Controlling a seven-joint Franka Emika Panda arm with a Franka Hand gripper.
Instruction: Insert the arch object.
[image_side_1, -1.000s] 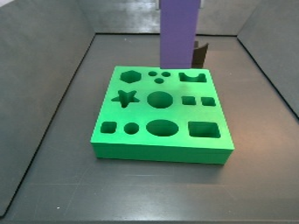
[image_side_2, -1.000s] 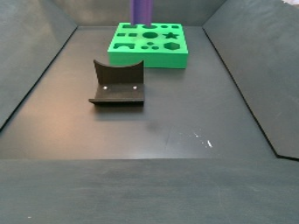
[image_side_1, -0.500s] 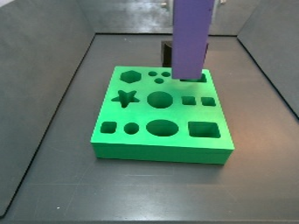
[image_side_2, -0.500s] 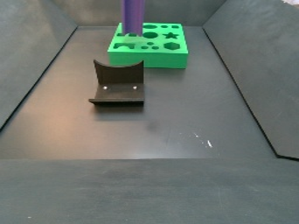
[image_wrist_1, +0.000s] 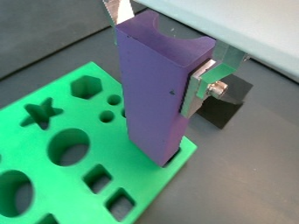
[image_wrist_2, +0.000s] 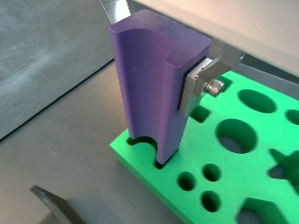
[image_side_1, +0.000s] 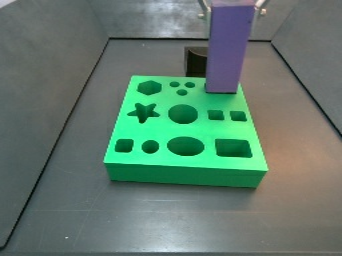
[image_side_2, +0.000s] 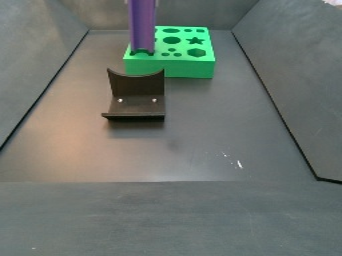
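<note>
My claw (image_wrist_1: 163, 52) is clamped on the arch object (image_side_1: 227, 50), a tall purple column with a rounded groove down one face. The silver fingers (image_wrist_1: 205, 82) press on opposite sides near its top. I hold it upright over the green board (image_side_1: 181, 172), and its lower end meets the board at one corner, beside the small round holes. In a wrist view the curved notch at its foot (image_wrist_2: 145, 150) sits right at the board's edge; I cannot tell whether it has gone into a hole. In a side view the board lies near the far edge of the worktop (image_side_2: 201, 140), and the fixture (image_side_2: 134, 97) stands apart from it, nearer the middle.
</note>
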